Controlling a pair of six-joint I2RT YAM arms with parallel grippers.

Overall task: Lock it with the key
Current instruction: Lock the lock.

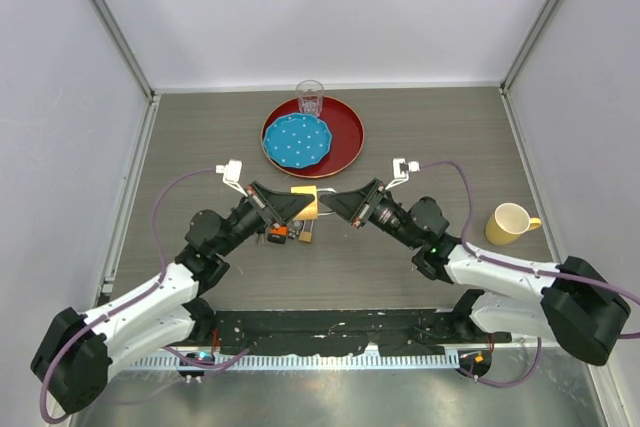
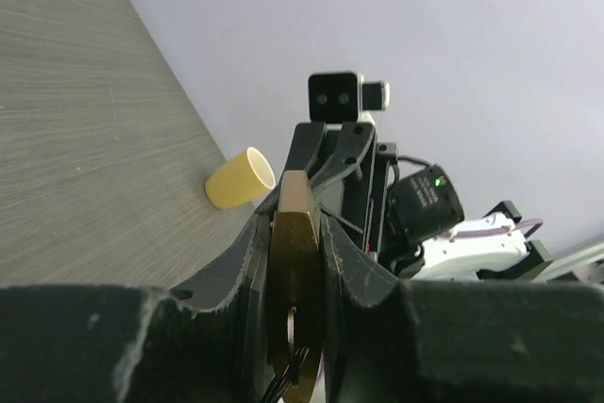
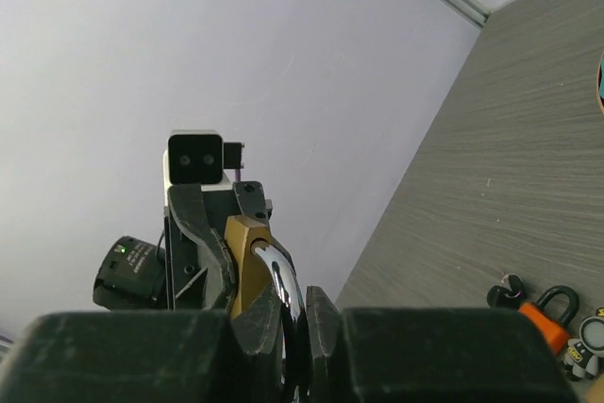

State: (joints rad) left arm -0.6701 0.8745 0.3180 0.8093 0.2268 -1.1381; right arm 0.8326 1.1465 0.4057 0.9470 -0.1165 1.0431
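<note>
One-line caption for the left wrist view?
Left pincer clamps a brass padlock, right pincer opposite; yellow mug behind.

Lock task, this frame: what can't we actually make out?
- Padlock keyhole: left wrist view, covered by the left gripper fingers.
- Shackle ends, latched or not: right wrist view, hidden inside the right gripper.
- Small items on the table: top view, too small and partly under the padlock; none can be identified as the key.
- Orange item and neighbours: right wrist view, cut off at the corner.
</note>
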